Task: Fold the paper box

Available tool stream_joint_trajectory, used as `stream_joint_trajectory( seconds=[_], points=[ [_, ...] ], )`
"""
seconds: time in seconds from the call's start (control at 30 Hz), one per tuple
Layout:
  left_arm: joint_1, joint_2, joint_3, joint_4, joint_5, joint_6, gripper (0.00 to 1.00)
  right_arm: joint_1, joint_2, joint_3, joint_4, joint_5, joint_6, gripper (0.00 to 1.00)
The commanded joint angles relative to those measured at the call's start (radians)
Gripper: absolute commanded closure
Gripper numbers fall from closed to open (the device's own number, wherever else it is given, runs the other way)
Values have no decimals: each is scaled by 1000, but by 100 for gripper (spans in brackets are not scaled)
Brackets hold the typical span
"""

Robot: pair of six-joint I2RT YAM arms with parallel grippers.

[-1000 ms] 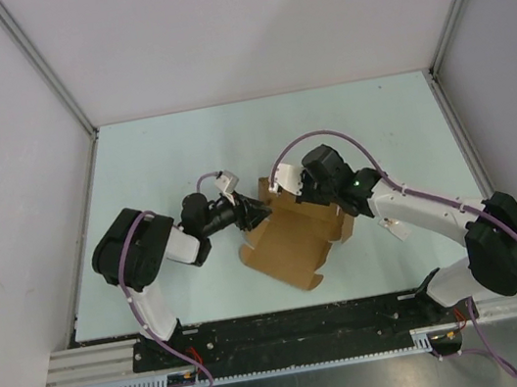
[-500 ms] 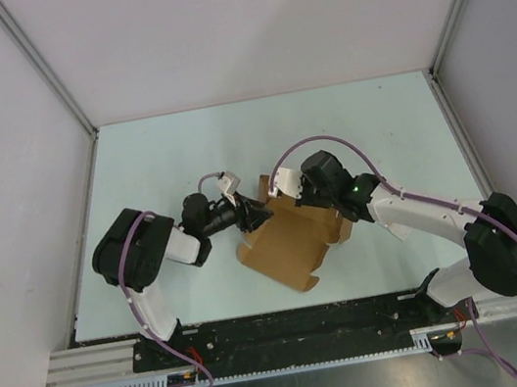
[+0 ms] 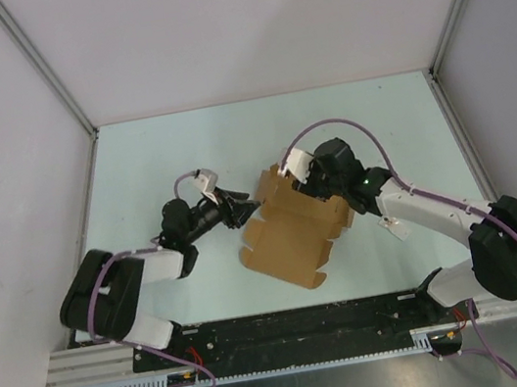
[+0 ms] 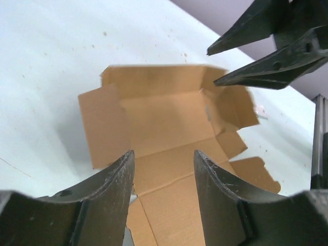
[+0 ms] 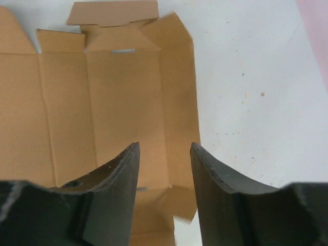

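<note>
The paper box [image 3: 291, 238] is a brown die-cut cardboard sheet lying mostly flat on the table, with its far and side flaps partly raised. My left gripper [image 3: 240, 212] hovers at the sheet's left edge, open, with only cardboard [image 4: 164, 118] seen past its fingers [image 4: 115, 189]. My right gripper [image 3: 311, 189] sits over the sheet's far right part, open, above a side flap [image 5: 179, 102] and holding nothing. In the left wrist view the right gripper's fingers [image 4: 266, 48] show spread at the top right.
The pale table [image 3: 183, 156] is walled by white panels with metal posts at the back corners. Both arm bases stand on the black rail [image 3: 291, 327] at the near edge. A small white tag [image 3: 392, 227] lies beside the right arm.
My right gripper has opened from shut and drawn back a little from the cardboard. The left arm has swung its base link leftward, and its gripper has backed off to the sheet's left edge.
</note>
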Motion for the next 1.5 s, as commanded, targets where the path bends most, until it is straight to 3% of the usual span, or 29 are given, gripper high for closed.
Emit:
stream_joint_trajectory(
  seconds=[0.0,0.1,0.17,0.23,0.43,0.5,0.57,0.67,1.13,1.23,1.47],
  points=[
    [4,-148,5,-148,-50,29,44,-99,-44,-2,123,-136,97,42],
    [5,-171,25,-218,-64,51,44,-199,-10,21,222,-198,176,36],
    [7,-157,39,-248,-66,52,43,-251,30,105,202,-285,188,34],
    [13,-142,62,-284,-69,48,43,-326,147,214,60,-447,173,32],
    [28,-157,86,-350,-74,66,41,-468,611,767,-382,-772,79,30],
    [31,-170,91,-369,-75,70,41,-492,723,947,-503,-823,64,29],
    [34,-173,94,-376,-81,75,41,-513,816,1003,-530,-856,71,28],
    [36,-165,97,-387,-90,78,40,-510,858,1020,-559,-906,62,23],
    [40,-170,97,-413,-121,87,38,-493,807,788,-464,-914,65,26],
    [40,-171,97,-413,-121,89,38,-486,807,768,-459,-900,65,31],
    [45,-171,96,-416,-121,90,38,-475,798,745,-447,-904,71,55]
  ],
)
